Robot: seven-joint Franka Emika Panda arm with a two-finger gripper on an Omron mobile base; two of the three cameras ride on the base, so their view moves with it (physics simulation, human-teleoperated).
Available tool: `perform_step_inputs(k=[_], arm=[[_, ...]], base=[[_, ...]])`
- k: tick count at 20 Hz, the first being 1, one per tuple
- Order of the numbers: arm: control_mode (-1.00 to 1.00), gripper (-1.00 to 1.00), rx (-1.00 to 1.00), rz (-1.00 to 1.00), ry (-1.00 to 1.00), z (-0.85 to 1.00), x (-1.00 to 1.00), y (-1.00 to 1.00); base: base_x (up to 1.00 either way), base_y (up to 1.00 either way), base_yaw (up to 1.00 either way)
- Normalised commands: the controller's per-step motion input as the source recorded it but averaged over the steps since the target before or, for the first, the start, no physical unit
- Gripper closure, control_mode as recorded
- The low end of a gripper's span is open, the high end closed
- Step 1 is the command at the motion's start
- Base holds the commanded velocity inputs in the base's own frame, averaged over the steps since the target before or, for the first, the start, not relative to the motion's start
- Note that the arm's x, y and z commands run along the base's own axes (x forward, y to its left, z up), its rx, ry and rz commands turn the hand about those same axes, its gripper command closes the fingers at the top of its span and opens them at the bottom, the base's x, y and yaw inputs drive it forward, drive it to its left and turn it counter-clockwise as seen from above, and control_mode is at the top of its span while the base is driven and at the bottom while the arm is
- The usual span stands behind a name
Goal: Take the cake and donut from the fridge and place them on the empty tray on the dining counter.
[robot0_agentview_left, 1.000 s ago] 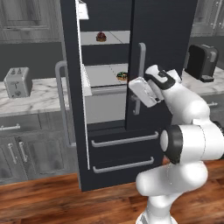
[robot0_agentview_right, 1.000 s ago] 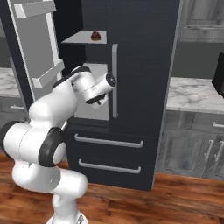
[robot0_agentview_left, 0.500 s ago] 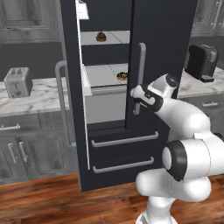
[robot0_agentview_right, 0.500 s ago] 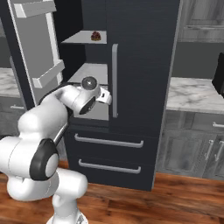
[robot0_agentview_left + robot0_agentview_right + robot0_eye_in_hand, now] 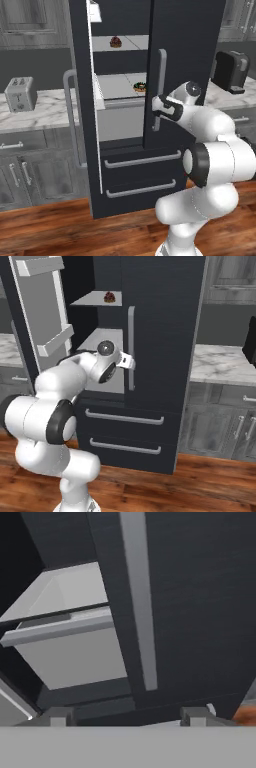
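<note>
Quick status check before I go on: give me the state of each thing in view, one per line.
fridge: left door swung open, right door shut, lower drawers shut.
cake: on the upper shelf inside, untouched.
donut: on the shelf below, untouched.
gripper: open, empty, close to the right door's handle.
toaster: upright on the wall counter.

donut half hidden behind closed fridge door edge, sprinkles too small to tell. cake tiny at 12 o'clock, no detail. Fridge top cut off by frame.
</note>
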Motion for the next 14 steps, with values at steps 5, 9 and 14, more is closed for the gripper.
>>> perform_step_inputs(k=[5, 9, 14], arm=[[-1.00, -1.00, -0.02, 0.01, -0.12, 0.01, 0.76, -0.27], [-1.00, -1.00, -0.10, 0.06, -0.14, 0.00, 0.64, -0.05], [-1.00, -1.00, -0.08, 0.00, -0.08, 0.00, 0.27, -0.38]], base=[[0.00, 0.00, 0.00], [0.00, 0.00, 0.00], [0.00, 0.00, 0.00]])
